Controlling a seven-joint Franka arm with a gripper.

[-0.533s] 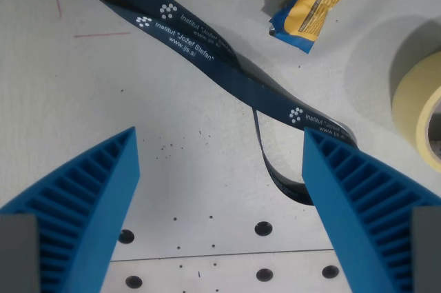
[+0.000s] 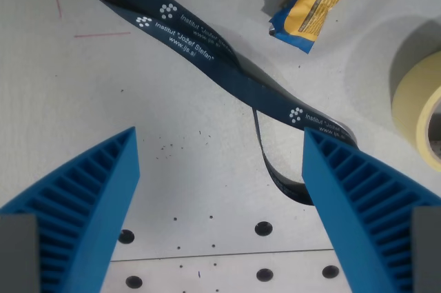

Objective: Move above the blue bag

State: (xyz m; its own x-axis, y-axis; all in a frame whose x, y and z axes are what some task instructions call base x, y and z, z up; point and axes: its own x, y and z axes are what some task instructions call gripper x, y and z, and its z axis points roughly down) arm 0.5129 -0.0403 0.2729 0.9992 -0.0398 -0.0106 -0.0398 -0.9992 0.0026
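Between the two pictures nothing has shifted: every thing on the table (image 2: 83, 114) sits at the same spot in the wrist view, so camera and arm have held still.

Below, at the bottom of the view, the gripper (image 2: 220, 152) points down at the pale table with its two blue ribbed fingers (image 2: 83, 196) spread wide, and nothing sits between them. Bare table with small dark specks and a few round holes (image 2: 262, 228) shows in the gap.

At the top edge, toward the wrist view's right, lies the bag (image 2: 313, 7), blue with a yellow label, cut off by the frame. It is well apart from the fingers and not under the gripper.

A dark blue lanyard (image 2: 207, 48) with white print runs from the top left corner slantwise down toward the right finger, where a loop of it curls just beside and partly behind the fingertip. At the right edge a roll of cream tape (image 2: 417, 103) is partly in view. Thin red marks (image 2: 100, 33) are drawn on the table at upper left.
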